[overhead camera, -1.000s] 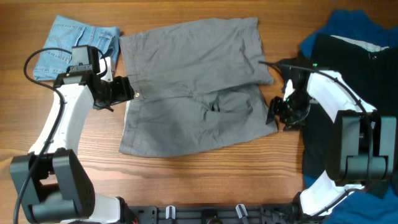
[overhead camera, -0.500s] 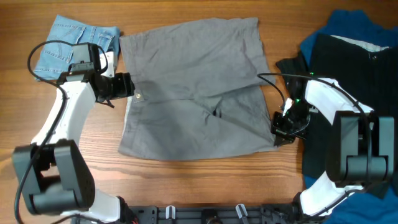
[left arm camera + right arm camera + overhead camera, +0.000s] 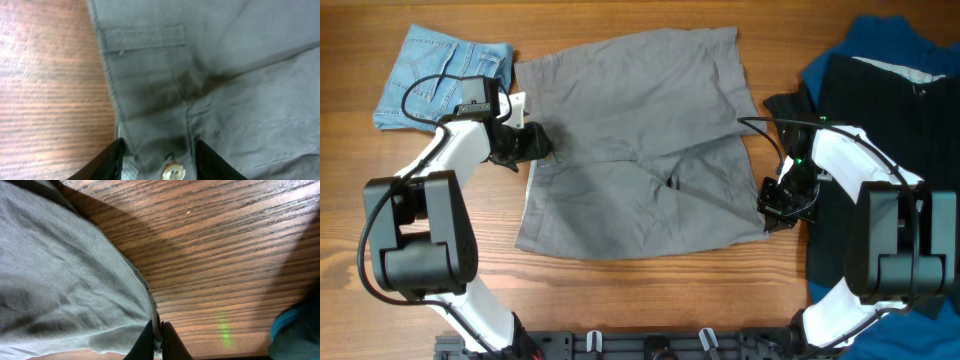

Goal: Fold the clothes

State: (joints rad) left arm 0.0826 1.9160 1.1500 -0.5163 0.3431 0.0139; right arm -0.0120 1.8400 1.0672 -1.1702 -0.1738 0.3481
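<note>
The clothes, grey shorts (image 3: 640,150), lie spread flat mid-table, waistband to the left, legs to the right. My left gripper (image 3: 532,143) sits at the waistband. In the left wrist view its fingers (image 3: 112,160) stand apart on either side of the waistband (image 3: 150,85), with the button (image 3: 173,172) between them. My right gripper (image 3: 772,205) is at the hem of the near leg. In the right wrist view it (image 3: 159,340) is shut on the thin edge of the grey cloth (image 3: 65,280), just above the wood.
Small light-blue denim shorts (image 3: 440,80) lie at the far left, behind the left arm. A black garment (image 3: 880,110) on a royal-blue one (image 3: 880,40) covers the table's right side, close to the right arm.
My left gripper has slid right onto the waistband and its jaws have narrowed. My right gripper has slid to the near leg's hem and shut on it.
</note>
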